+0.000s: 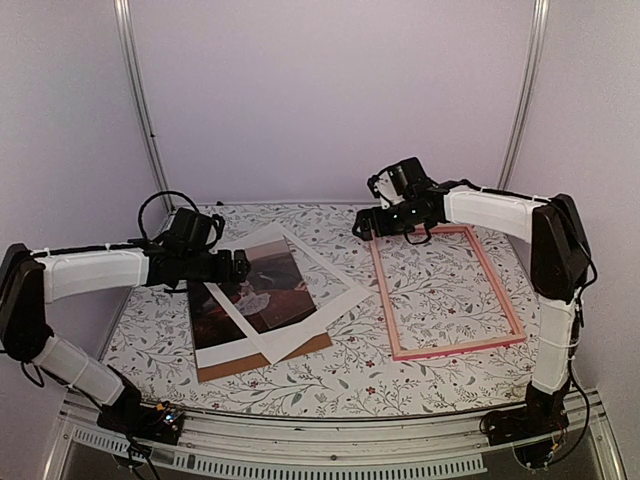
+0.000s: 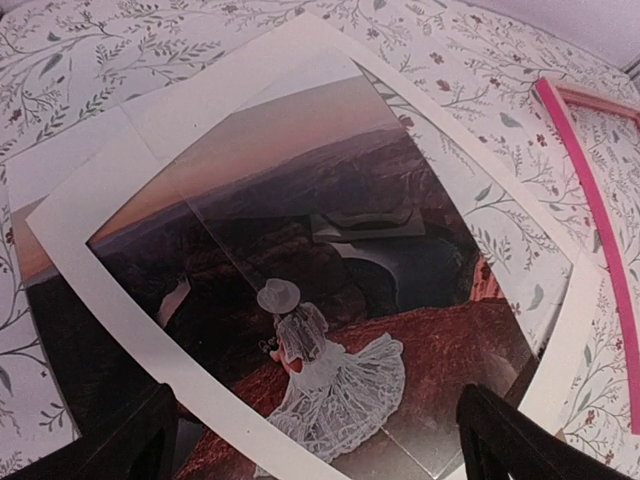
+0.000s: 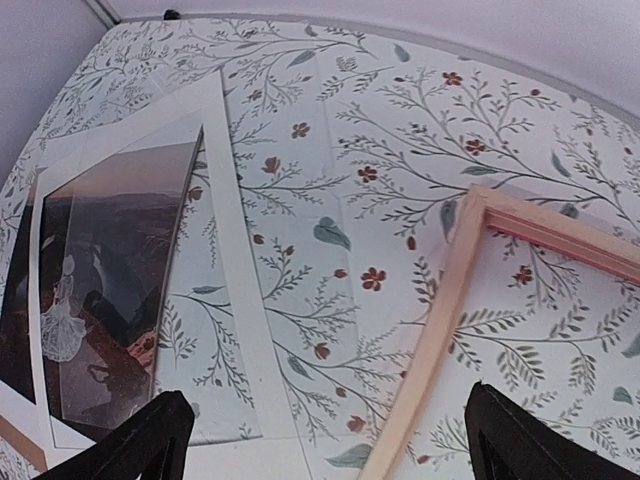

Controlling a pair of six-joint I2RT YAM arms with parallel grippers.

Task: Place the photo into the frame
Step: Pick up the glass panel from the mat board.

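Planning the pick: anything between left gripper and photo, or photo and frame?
Yes: the white mat lies askew on the photo, under the open left gripper, covering parts of it. One corner of the mat lies between the photo and the empty frame.

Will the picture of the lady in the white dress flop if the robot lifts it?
Probably floppy: the photo looks paper-thin and lies flat. Likely tricky to lift, since the white mat lies across it.

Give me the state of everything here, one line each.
photo, flat on the board, partly under the mat.
mat, askew over the photo.
board, flat under the photo.
frame, lying flat, empty.
left gripper, open above the photo.
right gripper, open, near the frame's far corner.
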